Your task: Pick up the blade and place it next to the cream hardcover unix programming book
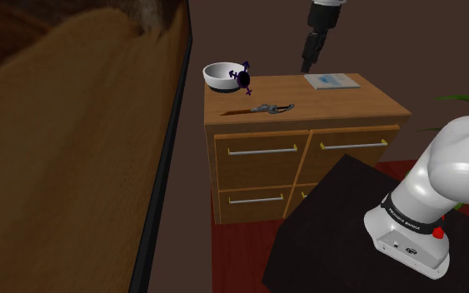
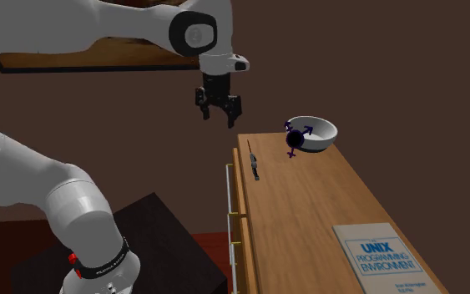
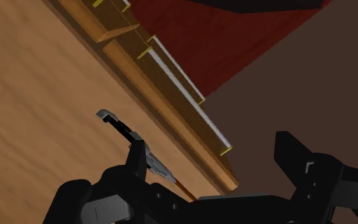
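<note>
The black gripper [image 2: 218, 115] hangs in the air with its jaws spread wide and nothing between them. In the second exterior view it is in the upper middle of the frame, pointing down, just off the near left edge of the wooden dresser [image 2: 308, 219]. In the shoulder view the gripper [image 1: 307, 67] is at the top centre, above the dresser [image 1: 341, 104]. Through the wrist view the two fingers [image 3: 136, 170] stand well apart; one is over the wood top and the other is past the dresser's front edge. The blade [image 3: 115, 123] lies flat on the wood just ahead of the finger over the top, untouched, its grey tip pointing away from the gripper. In the shoulder view the blade [image 1: 261, 108] is at the frame's centre, close to the dresser's front edge. In the second exterior view the blade [image 2: 254, 160] lies along the top's left edge, below the gripper. A white bowl [image 2: 316, 131] sits at the far end of the top with a small purple-and-black object [image 2: 295, 140] touching its side. The cream book [image 2: 383, 255], lettered in blue, lies flat at the lower right of that frame, well apart from the blade. In the shoulder view the book [image 1: 331, 81] is right of centre. Pale drawer handles [image 1: 261, 151] line the dresser's front. The dark stand [image 1: 332, 241] fills the lower right.
</note>
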You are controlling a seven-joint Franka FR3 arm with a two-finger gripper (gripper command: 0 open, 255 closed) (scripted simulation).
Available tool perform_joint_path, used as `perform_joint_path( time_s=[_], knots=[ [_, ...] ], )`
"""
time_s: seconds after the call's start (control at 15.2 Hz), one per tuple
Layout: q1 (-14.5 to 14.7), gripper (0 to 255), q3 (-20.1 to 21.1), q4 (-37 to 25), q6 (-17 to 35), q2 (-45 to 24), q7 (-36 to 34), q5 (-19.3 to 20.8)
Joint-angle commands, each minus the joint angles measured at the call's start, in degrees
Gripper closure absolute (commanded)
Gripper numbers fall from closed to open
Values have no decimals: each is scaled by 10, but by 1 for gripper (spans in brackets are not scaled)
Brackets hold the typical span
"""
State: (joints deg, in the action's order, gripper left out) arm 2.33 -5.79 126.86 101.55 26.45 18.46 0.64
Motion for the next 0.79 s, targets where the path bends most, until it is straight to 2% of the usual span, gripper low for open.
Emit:
perform_joint_path(
  time_s=[0.0,0.73],
  knots=[
    [7,0,-5,-19,19,-45,29,4],
    [33,0,-3,-141,95,-286,160,20]
  ],
)
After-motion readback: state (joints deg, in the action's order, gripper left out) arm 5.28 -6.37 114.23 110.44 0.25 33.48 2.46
